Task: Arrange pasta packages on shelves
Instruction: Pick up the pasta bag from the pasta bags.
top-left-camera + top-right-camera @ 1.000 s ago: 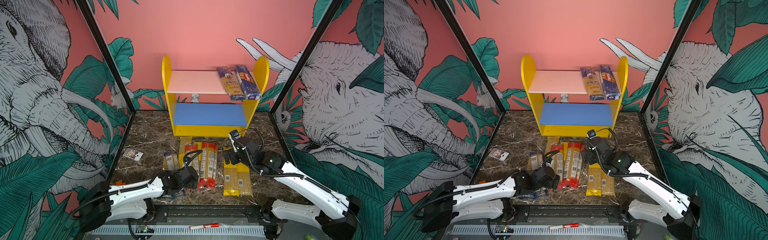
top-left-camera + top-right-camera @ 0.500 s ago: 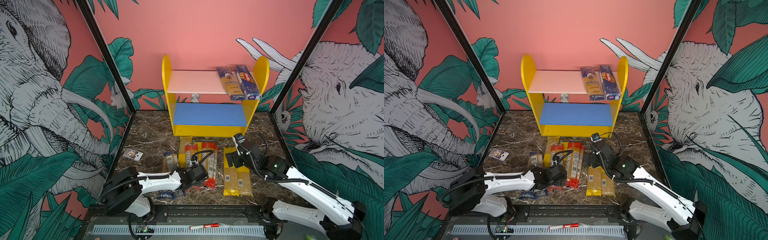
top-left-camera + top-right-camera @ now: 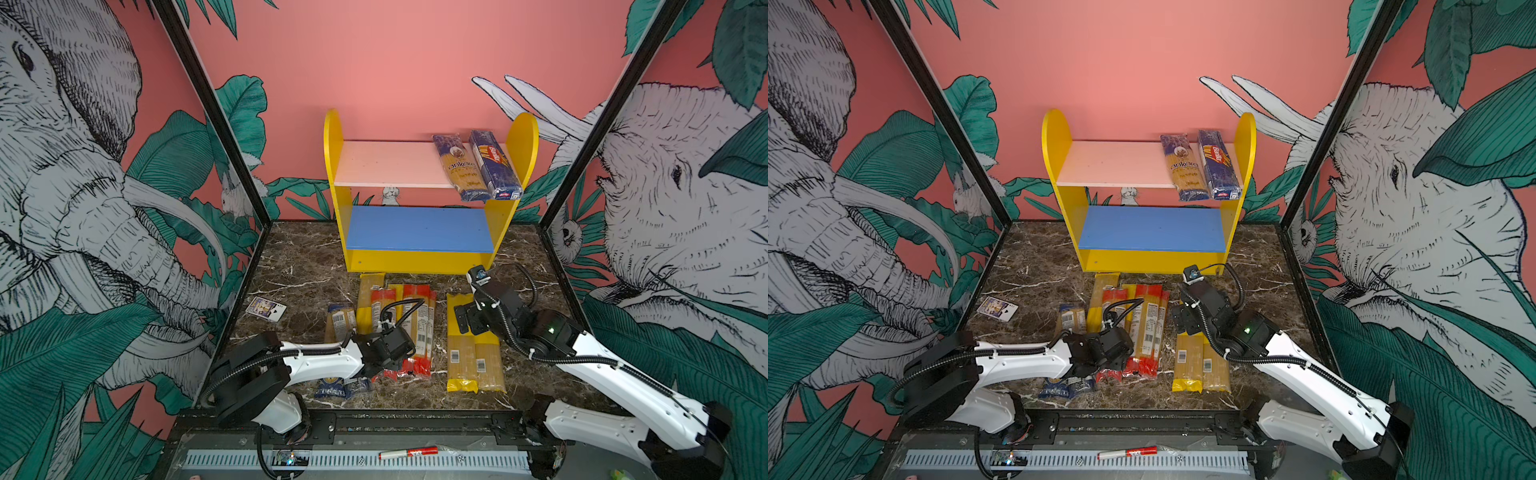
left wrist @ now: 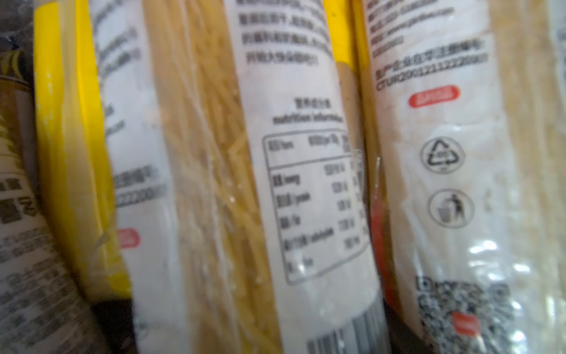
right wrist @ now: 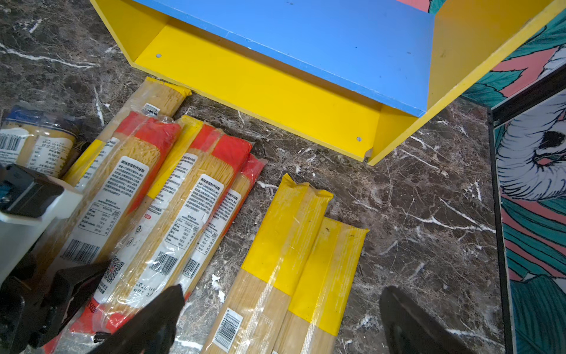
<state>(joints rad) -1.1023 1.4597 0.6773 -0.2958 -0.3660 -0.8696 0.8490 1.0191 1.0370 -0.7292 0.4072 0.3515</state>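
Observation:
The shelves (image 3: 334, 166) stand at the back with a pale pink upper board (image 3: 386, 164) and a blue lower board (image 5: 306, 36). Two dark blue pasta packages (image 3: 459, 166) (image 3: 494, 164) lie on the upper board. Several red-ended packs (image 3: 417, 316) (image 5: 199, 190) lie side by side on the marble floor. My left gripper (image 3: 401, 353) (image 3: 1119, 353) is pressed down on their near ends. One of its fingers (image 5: 76, 285) sits beside a pack (image 4: 245, 184), and its jaws are hidden. My right gripper (image 5: 281, 294) (image 3: 465, 322) hangs open over two half-yellow packs (image 5: 294, 245) (image 3: 473, 357).
A blue-ended pack (image 3: 340, 320) and a yellow pack (image 3: 370, 291) lie left of the red-ended ones. A playing card (image 3: 266, 309) lies at the floor's left. A red-and-white marker pen (image 3: 409, 452) rests on the front rail. Black frame posts and printed walls close in both sides.
My left arm has swung in, and its gripper has slid right onto the red-ended packs' near ends. My right gripper has drifted slightly nearer over the half-yellow packs, still open.

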